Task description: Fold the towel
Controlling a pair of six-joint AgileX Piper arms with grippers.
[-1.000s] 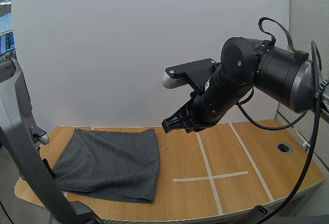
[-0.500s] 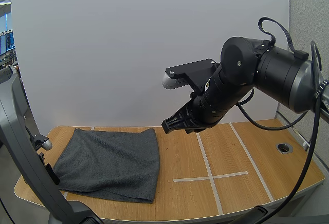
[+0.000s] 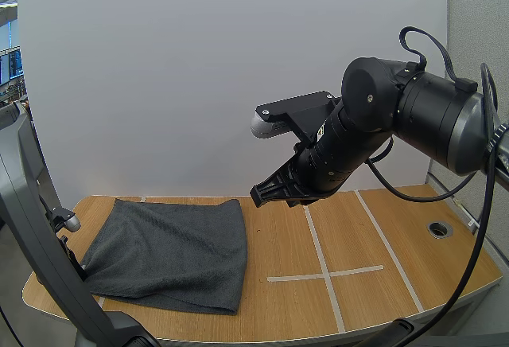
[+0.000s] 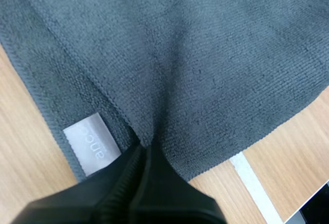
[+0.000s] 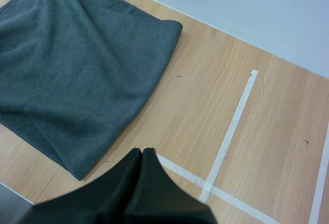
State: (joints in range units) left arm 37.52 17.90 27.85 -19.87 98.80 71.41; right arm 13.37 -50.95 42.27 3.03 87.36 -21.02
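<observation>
A dark grey towel (image 3: 171, 251) lies folded on the left half of the wooden table (image 3: 382, 283). In the left wrist view my left gripper (image 4: 144, 144) is shut, its tips pinching the towel (image 4: 205, 54) near its hemmed edge, beside a white label (image 4: 91, 143). A crease in the cloth runs up to the tips. My right gripper (image 3: 258, 196) hangs above the table to the right of the towel's far corner, shut on nothing. The right wrist view shows those fingers (image 5: 143, 151) together over bare wood next to the towel (image 5: 77, 75).
White tape lines (image 3: 322, 271) form a cross on the table right of the towel. A round cable hole (image 3: 439, 228) sits near the right edge. My left arm (image 3: 36, 235) stands at the table's left front corner.
My left gripper's fingers have closed onto the towel's edge, and the towel's near left corner has drawn in slightly. The right arm has not moved.
</observation>
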